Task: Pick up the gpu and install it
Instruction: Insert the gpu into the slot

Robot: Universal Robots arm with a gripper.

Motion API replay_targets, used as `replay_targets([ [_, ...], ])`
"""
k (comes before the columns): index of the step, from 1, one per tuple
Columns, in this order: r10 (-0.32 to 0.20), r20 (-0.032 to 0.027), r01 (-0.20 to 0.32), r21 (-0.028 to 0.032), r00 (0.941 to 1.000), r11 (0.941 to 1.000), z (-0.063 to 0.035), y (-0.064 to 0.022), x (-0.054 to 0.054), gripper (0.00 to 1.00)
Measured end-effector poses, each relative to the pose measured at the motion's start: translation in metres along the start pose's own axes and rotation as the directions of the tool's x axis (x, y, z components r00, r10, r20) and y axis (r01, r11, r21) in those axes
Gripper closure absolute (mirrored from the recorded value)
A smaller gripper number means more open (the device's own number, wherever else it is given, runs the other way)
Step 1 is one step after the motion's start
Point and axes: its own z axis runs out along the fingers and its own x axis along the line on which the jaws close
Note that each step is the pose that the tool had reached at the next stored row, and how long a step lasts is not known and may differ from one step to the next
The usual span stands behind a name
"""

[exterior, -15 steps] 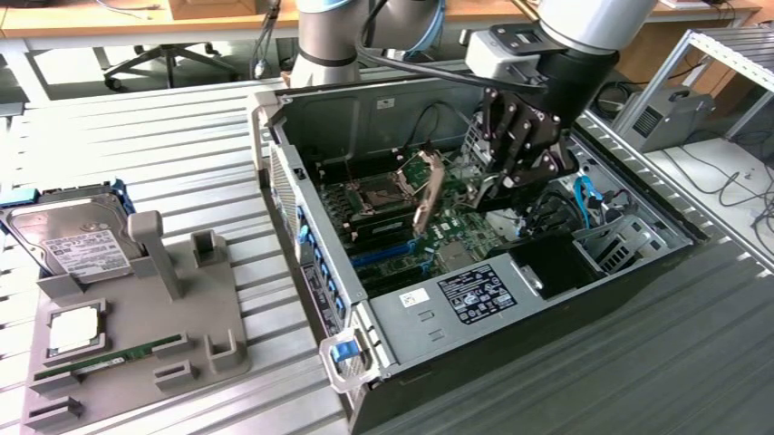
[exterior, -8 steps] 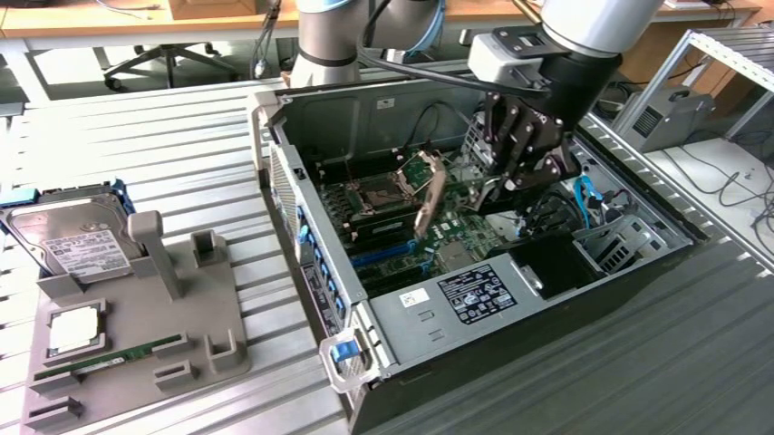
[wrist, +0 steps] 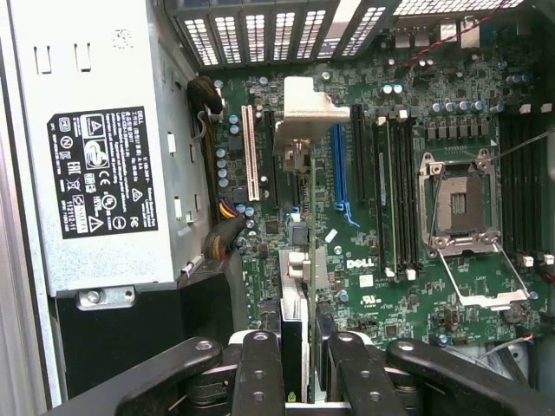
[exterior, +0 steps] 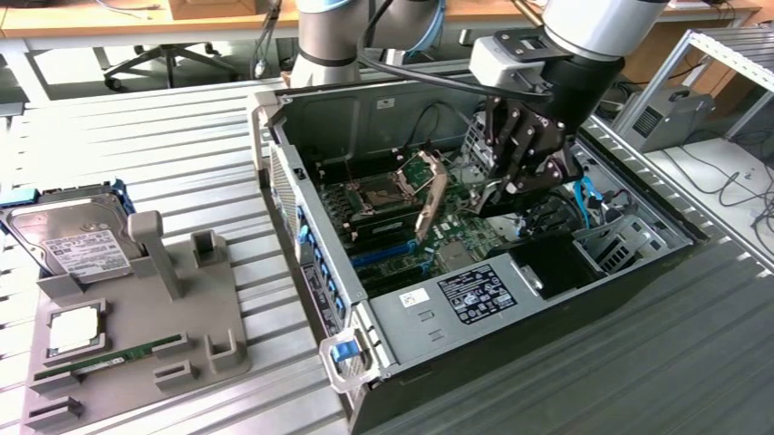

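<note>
The gripper (exterior: 508, 186) hangs inside the open computer case (exterior: 629, 272), fingers (wrist: 260, 373) part-closed on the gpu (wrist: 297, 347). The card is held edge-on, seen from the wrist as a thin upright slab between the black fingers, with a pale metal bracket (wrist: 305, 108) at its far end. It stands over the motherboard (wrist: 381, 286), lined up between the white slot (wrist: 251, 156) and the blue slot (wrist: 339, 169); whether it is seated I cannot tell.

Room is tight. The grey power supply (wrist: 95, 147) with its black label flanks one side of the card, with bundled cables (wrist: 221, 234) spilling between. On the other side lie the black memory slots (wrist: 395, 186), then the open CPU socket (wrist: 458, 204) with its lever raised. Vented grilles (wrist: 286, 30) close off the case wall beyond the bracket.

In the exterior view, blue cables (exterior: 589, 204) and a drive cage (exterior: 617, 245) sit just beside the gripper toward the exterior view's right. On the table (exterior: 158, 127) to the exterior view's left, well apart, a grey parts tray (exterior: 181, 335) holds a processor (exterior: 75, 328) and a RAM stick (exterior: 109, 360); a hard drive (exterior: 67, 240) leans at its far end.
</note>
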Motion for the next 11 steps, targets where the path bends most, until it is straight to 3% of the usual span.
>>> replay_targets([
  [11, -0.024, -0.0002, 0.024, -0.0005, 0.9997, 0.9997, 0.0015, 0.0026, -0.0068, 0.74],
])
